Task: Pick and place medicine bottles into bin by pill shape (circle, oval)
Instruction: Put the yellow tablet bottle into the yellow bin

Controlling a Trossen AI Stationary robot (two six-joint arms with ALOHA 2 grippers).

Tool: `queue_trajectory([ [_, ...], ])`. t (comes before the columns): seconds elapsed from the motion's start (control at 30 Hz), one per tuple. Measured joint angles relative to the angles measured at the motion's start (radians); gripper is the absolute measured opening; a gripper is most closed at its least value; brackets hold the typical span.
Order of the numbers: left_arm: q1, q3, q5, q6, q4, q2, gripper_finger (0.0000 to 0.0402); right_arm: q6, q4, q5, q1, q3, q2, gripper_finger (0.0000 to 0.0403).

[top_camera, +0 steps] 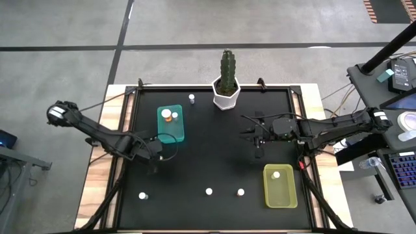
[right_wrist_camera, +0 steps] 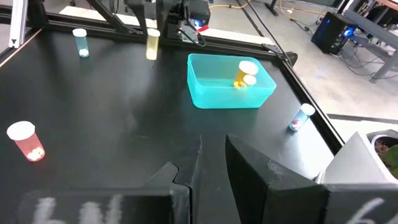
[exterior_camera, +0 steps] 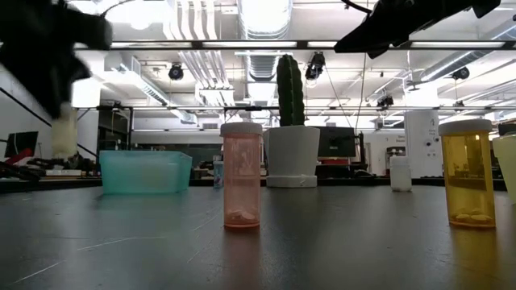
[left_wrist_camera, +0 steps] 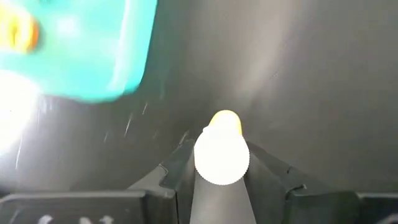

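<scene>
Fingers of the left gripper [left_wrist_camera: 221,177] sit on either side of a yellow-bodied, white-capped medicine bottle [left_wrist_camera: 222,152], closed against its cap, and the low view shows this bottle lifted clear of the black table [top_camera: 214,156]. From above, the left gripper [top_camera: 156,148] hangs just off the near corner of the teal bin [top_camera: 171,125], on the left arm's side, and the bottle in its grip cannot be made out from that height. Two bottles already lie inside the teal bin, one orange with a white cap [top_camera: 168,115] and another white cap [top_camera: 174,116] touching it. The right gripper [top_camera: 258,136] floats over the middle-right of the table, near the white cactus pot [top_camera: 225,95] and close to a small white bottle on the table; its own wrist view shows its two dark fingers nearly together with only a thin gap and nothing between them. The yellow bin [top_camera: 280,186] stands at the near right and holds one white-capped bottle [top_camera: 276,174]. Loose bottles stand along the near edge: one at the left [top_camera: 142,195], one in the middle [top_camera: 208,192] and one right of it [top_camera: 240,192]. Another small bottle [top_camera: 192,99] stands at the far edge, between the teal bin and the cactus pot.
</scene>
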Motion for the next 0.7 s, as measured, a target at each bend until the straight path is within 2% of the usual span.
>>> queue_trajectory([
  [0.17,0.005,0.107,-0.085,0.139,0.13,0.041,0.01,0.023,0.0,0.0,0.0,-0.006,0.003,0.0063],
  [0.4,0.055,0.178,-0.102,0.46,0.413,0.151,0.01,0.16,0.002,-0.002,0.002,-0.008,0.03,0.007],
  [0.7,0.145,0.195,-0.102,0.721,0.699,0.279,0.01,0.227,0.039,-0.011,0.05,0.001,0.093,0.0156],
])
